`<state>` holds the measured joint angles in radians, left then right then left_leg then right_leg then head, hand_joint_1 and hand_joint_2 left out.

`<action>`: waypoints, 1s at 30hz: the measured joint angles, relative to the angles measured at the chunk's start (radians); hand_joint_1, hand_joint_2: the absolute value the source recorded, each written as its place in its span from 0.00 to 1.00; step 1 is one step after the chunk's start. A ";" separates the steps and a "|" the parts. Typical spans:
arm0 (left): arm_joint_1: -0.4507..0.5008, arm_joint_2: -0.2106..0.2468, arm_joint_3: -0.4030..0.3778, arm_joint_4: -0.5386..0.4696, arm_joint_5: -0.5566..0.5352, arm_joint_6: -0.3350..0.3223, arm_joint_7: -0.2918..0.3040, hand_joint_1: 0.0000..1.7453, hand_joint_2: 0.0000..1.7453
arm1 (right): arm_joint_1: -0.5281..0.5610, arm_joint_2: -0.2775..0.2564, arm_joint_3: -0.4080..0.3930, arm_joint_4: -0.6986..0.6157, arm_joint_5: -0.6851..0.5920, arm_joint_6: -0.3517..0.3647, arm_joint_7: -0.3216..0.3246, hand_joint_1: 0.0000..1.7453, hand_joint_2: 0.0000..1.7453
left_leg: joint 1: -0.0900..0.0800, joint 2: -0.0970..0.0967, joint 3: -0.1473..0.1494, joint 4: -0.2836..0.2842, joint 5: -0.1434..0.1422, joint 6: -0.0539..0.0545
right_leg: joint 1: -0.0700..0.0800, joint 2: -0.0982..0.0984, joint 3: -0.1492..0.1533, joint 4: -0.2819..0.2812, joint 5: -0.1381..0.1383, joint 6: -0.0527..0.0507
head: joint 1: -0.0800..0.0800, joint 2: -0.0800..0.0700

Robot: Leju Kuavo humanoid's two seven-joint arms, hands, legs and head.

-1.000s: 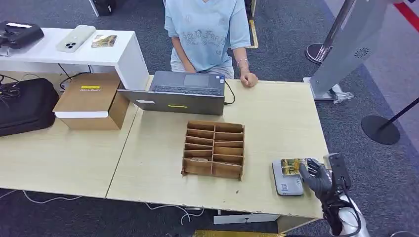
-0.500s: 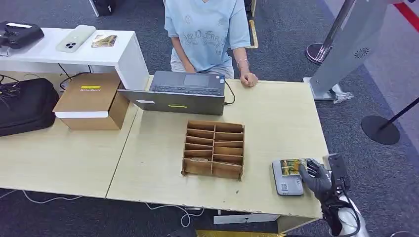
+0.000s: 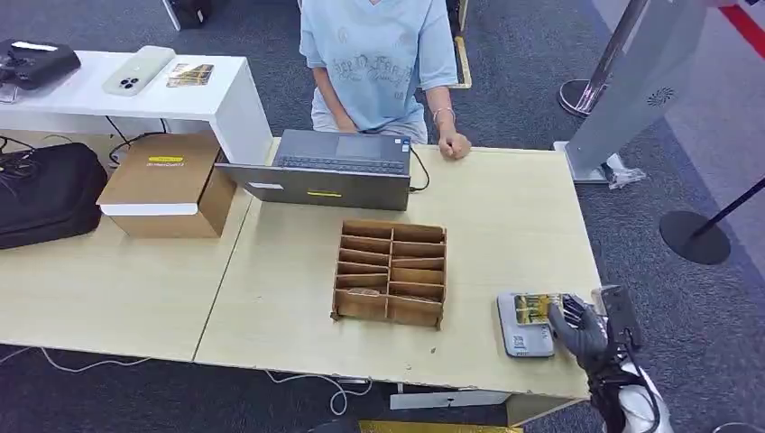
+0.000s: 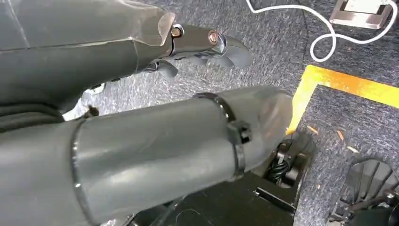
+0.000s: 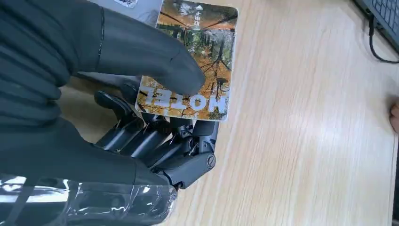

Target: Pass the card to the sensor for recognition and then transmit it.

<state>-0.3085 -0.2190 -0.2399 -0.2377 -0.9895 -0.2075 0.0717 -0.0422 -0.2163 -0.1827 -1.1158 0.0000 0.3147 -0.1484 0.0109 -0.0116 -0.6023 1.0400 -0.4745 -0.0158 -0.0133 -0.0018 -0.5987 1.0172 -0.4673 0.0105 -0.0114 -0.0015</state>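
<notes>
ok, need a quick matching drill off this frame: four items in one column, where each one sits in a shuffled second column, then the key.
Items
1. card
2. sensor
3. laptop
4. wooden organizer

Places
A. middle of the table, divided into slots
B. pinched by the right hand, held over the grey pad
C. far table edge, in front of the seated person
D. flat on the table near the front right corner

Pairs: 1-B, 2-D, 3-C, 4-A
</notes>
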 joint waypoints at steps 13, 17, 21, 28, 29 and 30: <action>-0.008 0.001 -0.033 0.000 -0.044 -0.026 -0.020 0.00 0.00 | 0.017 0.003 -0.026 -0.016 0.054 0.040 0.006 1.00 1.00 | 0.000 0.000 0.000 0.000 0.000 0.000 | 0.000 0.000 0.000 0.000 0.000 0.000 | 0.000 0.000; -0.013 0.001 -0.038 0.000 -0.049 -0.037 -0.024 0.00 0.00 | 0.003 0.003 -0.021 -0.002 0.104 0.019 0.003 1.00 1.00 | 0.000 0.000 0.000 0.000 0.000 0.000 | 0.000 0.000 0.000 0.000 0.000 0.000 | 0.000 0.000; -0.015 0.002 -0.045 0.000 -0.051 -0.037 -0.024 0.00 0.00 | -0.009 0.003 -0.010 0.006 0.144 -0.010 0.011 1.00 1.00 | 0.000 0.000 0.000 0.000 0.000 0.000 | 0.000 0.000 0.001 0.000 0.000 0.000 | 0.000 0.000; -0.017 0.002 -0.055 0.000 -0.067 -0.042 -0.024 0.00 0.00 | -0.030 0.003 0.030 0.009 0.276 -0.111 0.049 1.00 1.00 | 0.000 0.001 0.001 0.000 0.000 0.000 | 0.000 0.001 0.001 0.000 0.000 0.000 | 0.000 0.000; -0.017 0.002 -0.055 0.000 -0.068 -0.042 -0.024 0.00 0.00 | -0.033 0.003 0.037 0.009 0.297 -0.126 0.056 1.00 1.00 | 0.000 0.001 0.001 0.000 0.000 0.000 | 0.000 0.001 0.001 0.000 0.000 0.000 | 0.000 0.000; -0.018 0.002 -0.055 0.000 -0.068 -0.042 -0.024 0.00 0.00 | -0.034 0.003 0.042 0.009 0.311 -0.137 0.061 1.00 1.00 | 0.000 0.001 0.001 0.000 0.000 0.000 | 0.000 0.001 0.001 0.000 0.000 0.000 | 0.000 0.000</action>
<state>-0.3262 -0.2174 -0.2945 -0.2377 -1.0578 -0.2495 0.0473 -0.0766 -0.2136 -0.1407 -1.1067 0.3106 0.1777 -0.0877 0.0110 -0.0110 -0.6009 1.0401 -0.4745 -0.0158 -0.0132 -0.0012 -0.5975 1.0171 -0.4671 0.0106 -0.0114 -0.0011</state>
